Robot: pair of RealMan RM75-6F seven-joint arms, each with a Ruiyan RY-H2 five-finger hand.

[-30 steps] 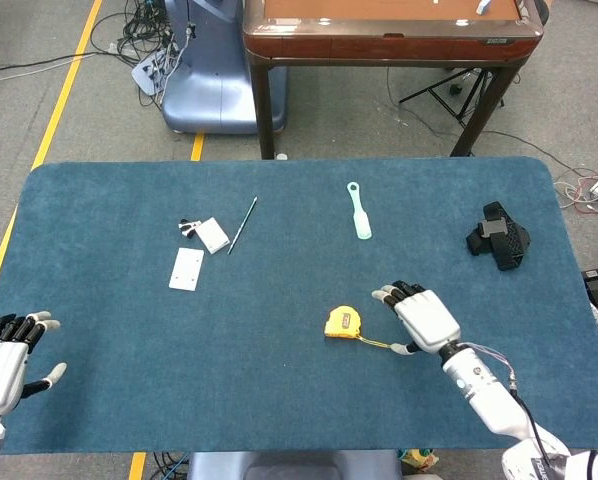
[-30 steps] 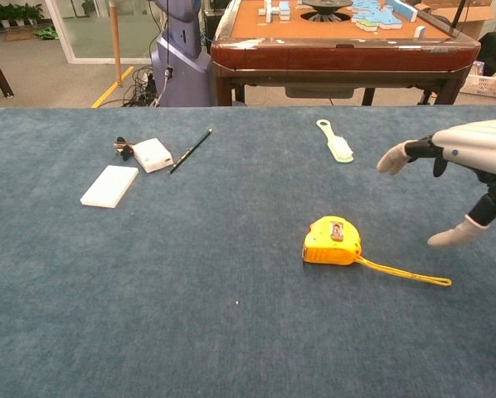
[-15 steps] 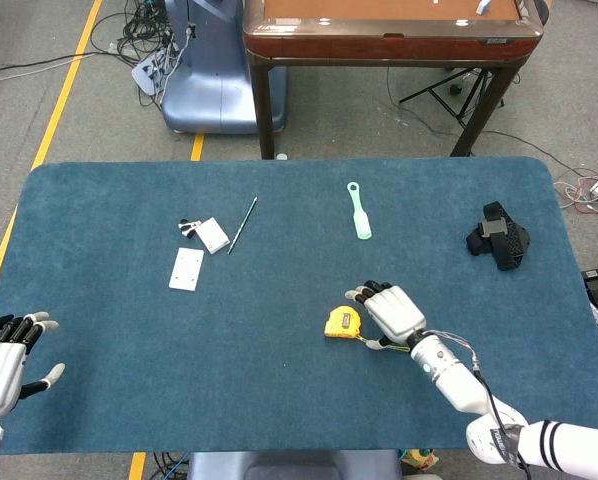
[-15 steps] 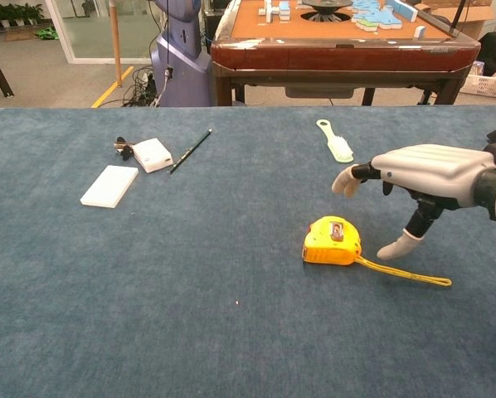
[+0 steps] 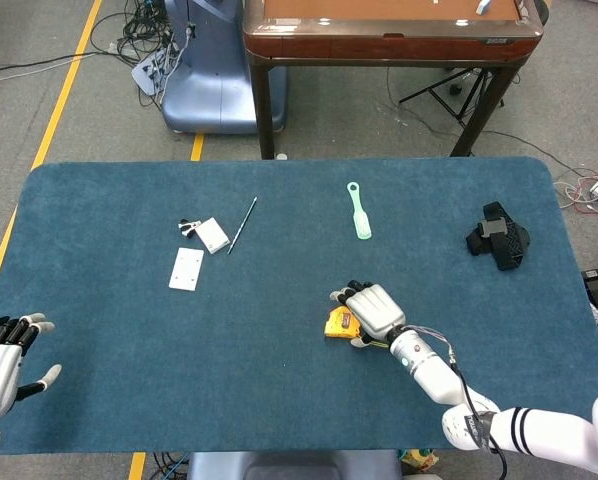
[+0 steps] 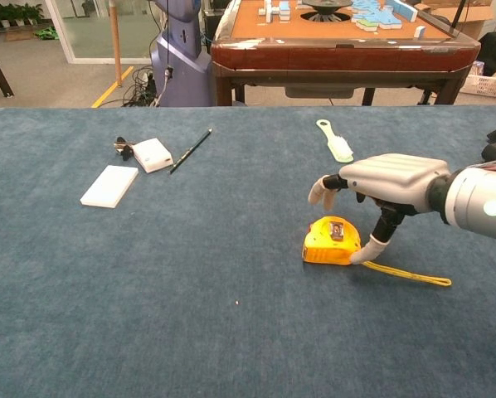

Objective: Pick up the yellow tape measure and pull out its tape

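The yellow tape measure (image 5: 338, 322) (image 6: 331, 241) lies flat on the blue table, with a short yellow strap (image 6: 406, 273) trailing to its right. My right hand (image 5: 371, 311) (image 6: 388, 180) hovers over it palm down, fingers spread above its top. The thumb tip touches or nearly touches the case's right side in the chest view. Nothing is gripped. My left hand (image 5: 1, 362) hovers open over the table's near left corner, far from the tape measure, and shows only in the head view.
A light green brush (image 5: 358, 211) (image 6: 337, 141) lies beyond the tape measure. Two white boxes (image 5: 187, 269) (image 5: 213, 235), a small black clip and a pen (image 5: 242, 225) lie at centre left. A black strap-like item (image 5: 500, 236) sits far right. A wooden table (image 5: 389, 30) stands behind.
My right hand has moved left, from beside the strap to directly over the tape measure, with the thumb reaching the case's side. The left hand stays put.
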